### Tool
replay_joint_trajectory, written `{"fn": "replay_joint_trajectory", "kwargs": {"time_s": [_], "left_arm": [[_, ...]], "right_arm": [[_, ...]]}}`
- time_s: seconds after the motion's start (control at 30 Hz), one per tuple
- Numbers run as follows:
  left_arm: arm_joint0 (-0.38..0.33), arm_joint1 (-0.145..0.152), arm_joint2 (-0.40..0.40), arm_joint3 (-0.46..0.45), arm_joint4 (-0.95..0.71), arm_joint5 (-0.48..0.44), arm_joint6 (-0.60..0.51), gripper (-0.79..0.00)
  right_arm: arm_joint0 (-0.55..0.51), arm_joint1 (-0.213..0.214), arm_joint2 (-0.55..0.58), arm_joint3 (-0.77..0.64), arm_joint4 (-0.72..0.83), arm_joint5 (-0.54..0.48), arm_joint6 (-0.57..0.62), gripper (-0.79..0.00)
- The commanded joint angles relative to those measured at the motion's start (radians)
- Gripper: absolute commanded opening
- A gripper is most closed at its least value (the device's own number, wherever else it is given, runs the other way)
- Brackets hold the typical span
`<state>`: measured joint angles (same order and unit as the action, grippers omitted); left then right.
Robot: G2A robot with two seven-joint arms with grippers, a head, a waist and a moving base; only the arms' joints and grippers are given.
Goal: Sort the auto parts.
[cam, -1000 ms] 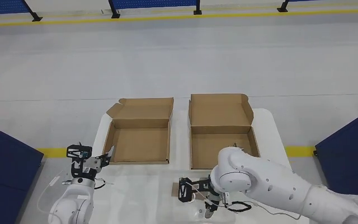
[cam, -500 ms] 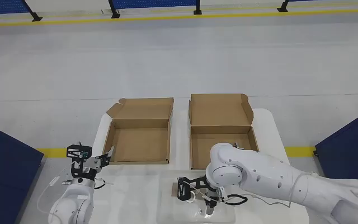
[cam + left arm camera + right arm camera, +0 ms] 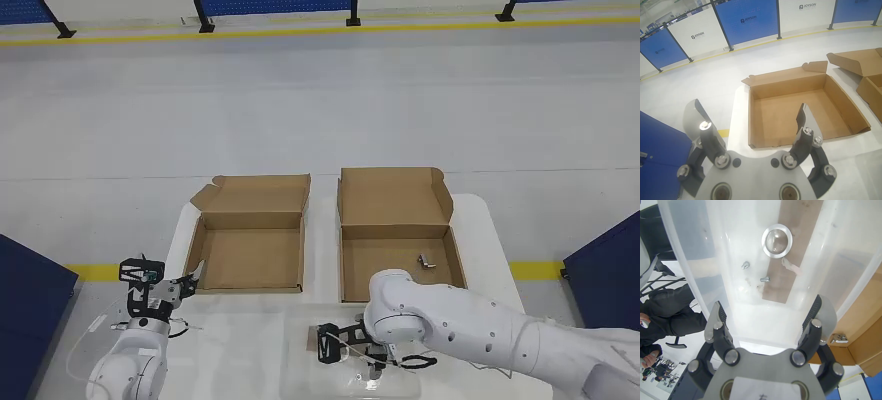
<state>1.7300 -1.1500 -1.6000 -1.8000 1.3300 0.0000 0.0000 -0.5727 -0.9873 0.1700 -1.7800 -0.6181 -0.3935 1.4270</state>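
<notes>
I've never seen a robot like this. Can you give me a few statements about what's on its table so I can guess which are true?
1. The left cardboard box is empty. True.
2. The right gripper is clamped on the metal ring. False: it is open above the clear bin, and the ring lies loose inside.
3. The right cardboard box holds a small metal bracket. True.
4. The ring is alone in the bin. False: two small bolts lie near it.

Silver ring (image 3: 776,242) lies flat in the clear bin (image 3: 687,247). Two small silver bolts sit near it, apart: one bolt (image 3: 745,265), second bolt (image 3: 765,279) on its side. Small metal bracket (image 3: 428,262) lies in the right cardboard box (image 3: 385,270), near its far right corner.
</notes>
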Motion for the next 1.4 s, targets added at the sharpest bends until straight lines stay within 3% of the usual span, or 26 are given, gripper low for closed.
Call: {"fn": "replay_joint_trajectory", "kwargs": {"time_s": [0.0, 0.3, 0.6, 1.0, 1.37], "left_arm": [[0.0, 0.0, 0.0, 0.0, 0.0, 0.0, 0.0, 0.0], [0.0, 0.0, 0.0, 0.0, 0.0, 0.0, 0.0, 0.0], [0.0, 0.0, 0.0, 0.0, 0.0, 0.0, 0.0, 0.0], [0.0, 0.0, 0.0, 0.0, 0.0, 0.0, 0.0, 0.0], [0.0, 0.0, 0.0, 0.0, 0.0, 0.0, 0.0, 0.0]], "right_arm": [[-0.01, -0.008, 0.0, 0.007, -0.028, -0.001, -0.002, 0.0], [-0.038, -0.043, 0.0, 0.042, -0.086, -0.043, -0.044, 0.0], [-0.039, -0.043, 0.0, 0.039, -0.094, -0.046, -0.047, 0.0], [-0.133, -0.067, 0.0, 0.096, -0.294, -0.161, -0.161, 0.0], [-0.146, -0.071, 0.0, 0.128, -0.323, -0.201, -0.201, 0.0]]}}
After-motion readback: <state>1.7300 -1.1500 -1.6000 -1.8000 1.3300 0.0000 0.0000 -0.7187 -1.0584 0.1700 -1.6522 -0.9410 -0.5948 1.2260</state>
